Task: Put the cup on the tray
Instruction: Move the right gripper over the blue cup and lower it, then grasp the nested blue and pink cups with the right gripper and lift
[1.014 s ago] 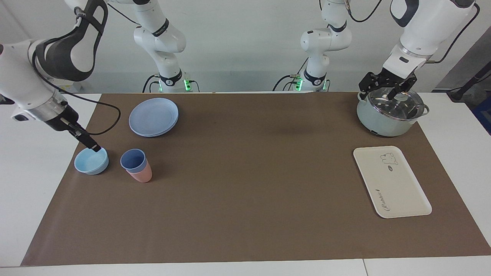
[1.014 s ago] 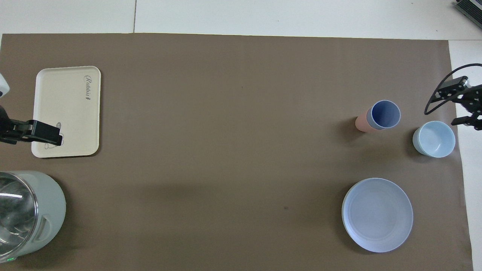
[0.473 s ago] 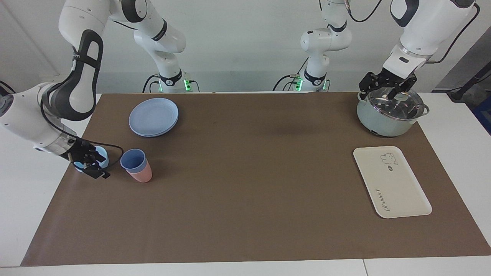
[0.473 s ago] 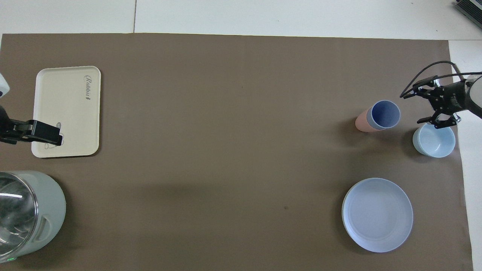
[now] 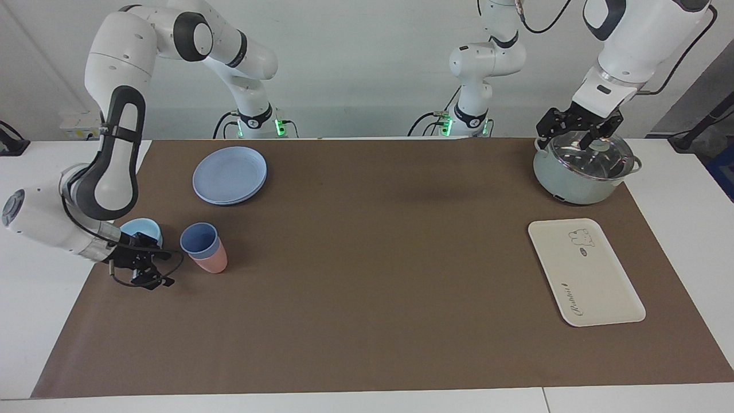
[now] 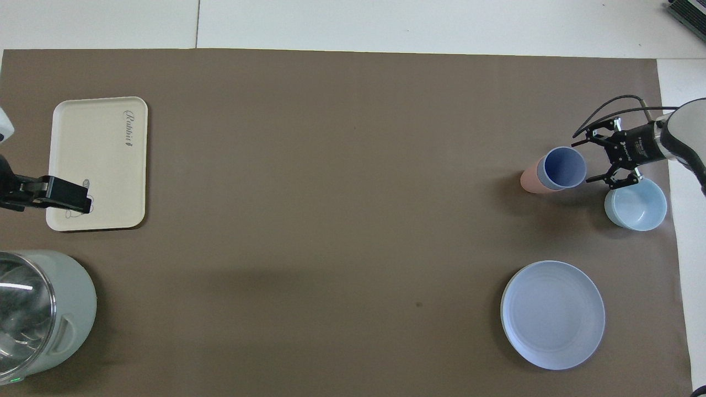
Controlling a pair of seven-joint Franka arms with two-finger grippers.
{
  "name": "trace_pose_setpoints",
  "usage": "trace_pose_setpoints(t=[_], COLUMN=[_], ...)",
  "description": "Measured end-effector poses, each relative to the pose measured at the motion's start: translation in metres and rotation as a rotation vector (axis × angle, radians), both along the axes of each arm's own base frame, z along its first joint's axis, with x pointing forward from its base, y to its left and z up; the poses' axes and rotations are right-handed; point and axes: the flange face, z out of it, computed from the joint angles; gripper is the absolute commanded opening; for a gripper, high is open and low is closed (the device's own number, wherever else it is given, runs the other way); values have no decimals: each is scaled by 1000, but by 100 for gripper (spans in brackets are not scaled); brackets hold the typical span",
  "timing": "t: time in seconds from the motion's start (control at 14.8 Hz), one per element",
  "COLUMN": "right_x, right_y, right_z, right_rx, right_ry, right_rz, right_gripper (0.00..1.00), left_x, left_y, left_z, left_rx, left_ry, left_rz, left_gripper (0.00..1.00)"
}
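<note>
Two nested cups stand by the bowl (image 5: 139, 229) at the right arm's end, so the right gripper (image 6: 598, 160), jaws spread beside the blue cup (image 6: 562, 168), may drag the pink cup (image 5: 211, 262) along toward the tray (image 5: 585, 272).

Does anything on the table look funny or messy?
One thing: the blue cup is nested inside a pink cup, and the pair stands at the right arm's end of the table. Nothing looks spilled or broken.

We see the right gripper (image 6: 589, 159) open just beside the cup (image 6: 562, 168), nested in a pink cup (image 6: 528, 181), tray (image 6: 88, 165) well apart.
</note>
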Motion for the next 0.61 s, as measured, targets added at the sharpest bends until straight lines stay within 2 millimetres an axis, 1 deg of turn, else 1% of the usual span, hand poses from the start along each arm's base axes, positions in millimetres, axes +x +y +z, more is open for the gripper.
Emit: trace_pose_setpoints(t=[0.14,0.27,0.47,0.61], right_x=[1,-1,-13,-16], right_y=[9,22,29,34], right_z=[-1,-9,-27,-28], right_rx=[35,89,129,166], right_ry=[35,68,118,142], right_rz=[-66,-103,-112,-112], right_gripper=[94,95,96,96], left_x=[0,0,0,0], left_y=[0,0,0,0], left_z=[0,0,0,0], left_rx=[0,0,0,0], left_ry=[0,0,0,0], left_rz=[0,0,0,0], left_gripper=[100,100,100,100])
